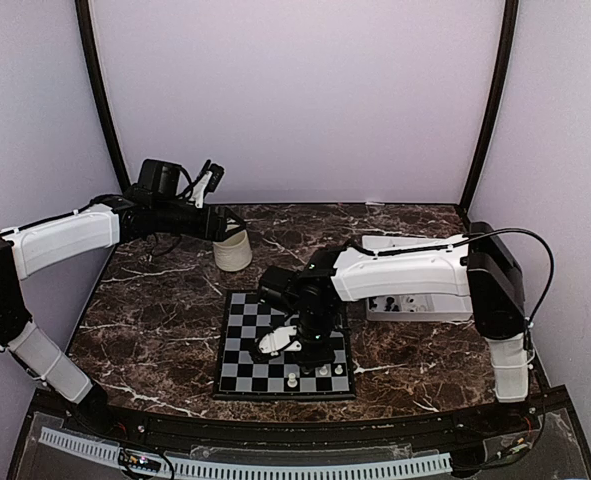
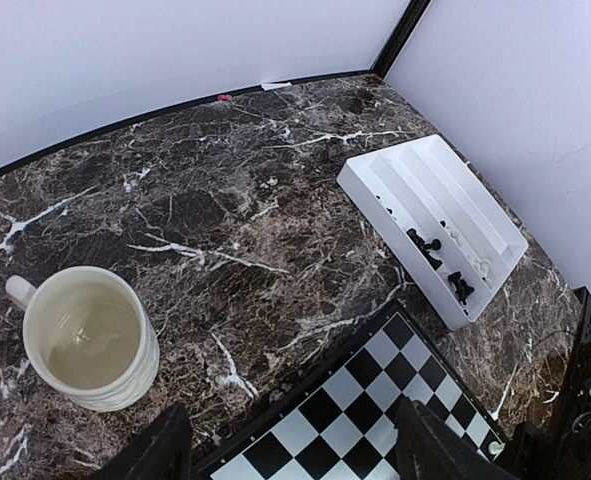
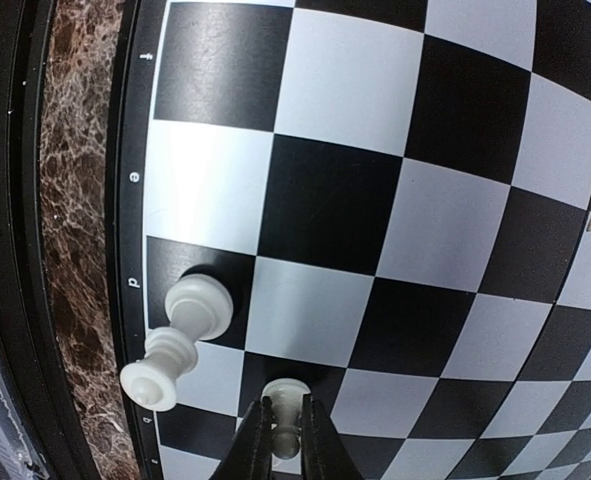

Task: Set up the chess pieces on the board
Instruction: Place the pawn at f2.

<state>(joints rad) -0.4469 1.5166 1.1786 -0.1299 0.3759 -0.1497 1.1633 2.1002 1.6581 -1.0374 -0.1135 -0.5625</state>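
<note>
The board (image 1: 240, 372) lies at the front middle of the table, also seen in the left wrist view (image 2: 360, 400) and the right wrist view (image 3: 325, 200). My right gripper (image 3: 281, 440) is low over the board's near edge (image 1: 310, 352), its thin fingers shut on a white pawn (image 3: 287, 398) standing on a black square. Next to it a taller white piece (image 3: 182, 330) stands on the edge row. A few white chess pieces (image 1: 323, 371) show on the two nearest rows. My left gripper (image 2: 295, 455) hangs open and empty above the table by the mug (image 1: 220, 224).
A cream mug (image 1: 233, 251) (image 2: 90, 340) stands behind the board's left corner. A white compartmented tray (image 2: 400, 255) at the right holds a few black pieces (image 2: 427, 245); my right arm partly covers the tray (image 1: 420, 308). Walls enclose the table.
</note>
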